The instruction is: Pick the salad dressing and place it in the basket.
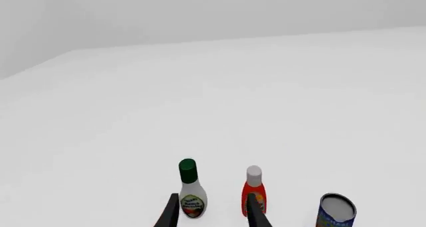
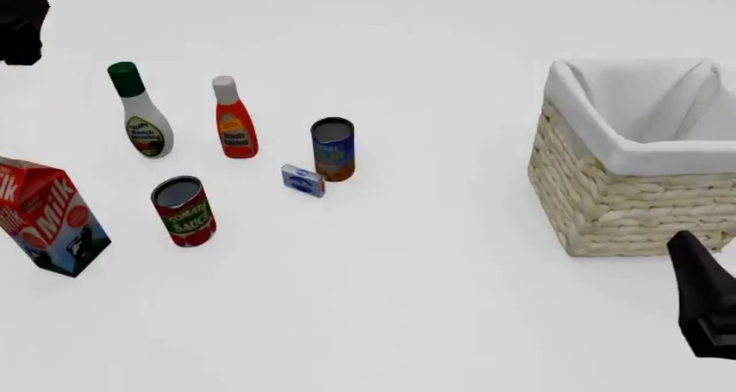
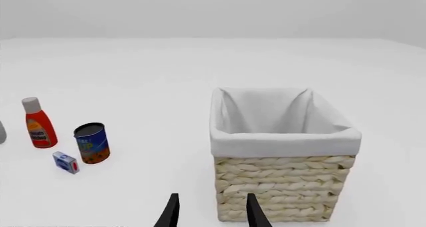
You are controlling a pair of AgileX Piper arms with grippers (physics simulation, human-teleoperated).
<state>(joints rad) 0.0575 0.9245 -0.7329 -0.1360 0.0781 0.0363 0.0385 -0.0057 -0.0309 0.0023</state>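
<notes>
Ahead of left gripper (image 1: 211, 212), fingers apart: salad dressing (image 1: 191, 189), upright, untouched.

The milk carton (image 2: 46, 215) runs off the front view's left edge, the basket (image 2: 626, 198) off its right. In the left wrist view a fingertip (image 1: 252, 199) partly covers the red bottle (image 1: 254, 189). Some label print is legible.

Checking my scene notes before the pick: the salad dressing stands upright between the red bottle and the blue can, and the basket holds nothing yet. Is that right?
Not quite. The salad dressing is upright, but it stands at the end of the row, left of the red bottle; it is the red bottle that sits between the dressing and the blue can. The front view shows this. The basket indeed holds nothing visible.
</notes>
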